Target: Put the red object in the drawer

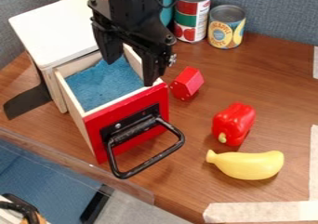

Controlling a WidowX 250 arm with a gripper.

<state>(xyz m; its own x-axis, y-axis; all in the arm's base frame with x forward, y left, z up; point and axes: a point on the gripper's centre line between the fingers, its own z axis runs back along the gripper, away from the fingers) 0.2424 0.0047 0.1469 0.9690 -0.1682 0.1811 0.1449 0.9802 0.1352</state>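
**Drawer pulled out under open claw; two red objects outside it**

Surface (pixel 282 102): brown wood grain, with pale tape (pixel 261 212) along part of its near right edge.

Cabinet (pixel 55 27): white top, at the far left. Its drawer (pixel 92 135) is pulled out toward the near side, slightly to the right. Red front, light wood walls, blue lining (pixel 102 86) inside.

Claw (pixel 130 72): hanging above the drawer. Open; two fingers spread apart, nothing gripped between them.

Handle (pixel 148 163): black bar, jutting out from the drawer front.

Cans: two, upright, side by side at the far edge. The left can (pixel 192 15) is the taller, red and green label; the right can (pixel 227 27) has a blue and yellow label.

Yellow banana (pixel 251 165): lying crosswise at the near right, near the red pepper.

Red pepper (pixel 233 123): outside the drawer, right of it, on the surface; stem end toward the near side.

Red block (pixel 188 83): also outside, on the surface, just right of the drawer's front corner. Flat-sided, smaller than the pepper. Cannot tell which red item is the task's object.
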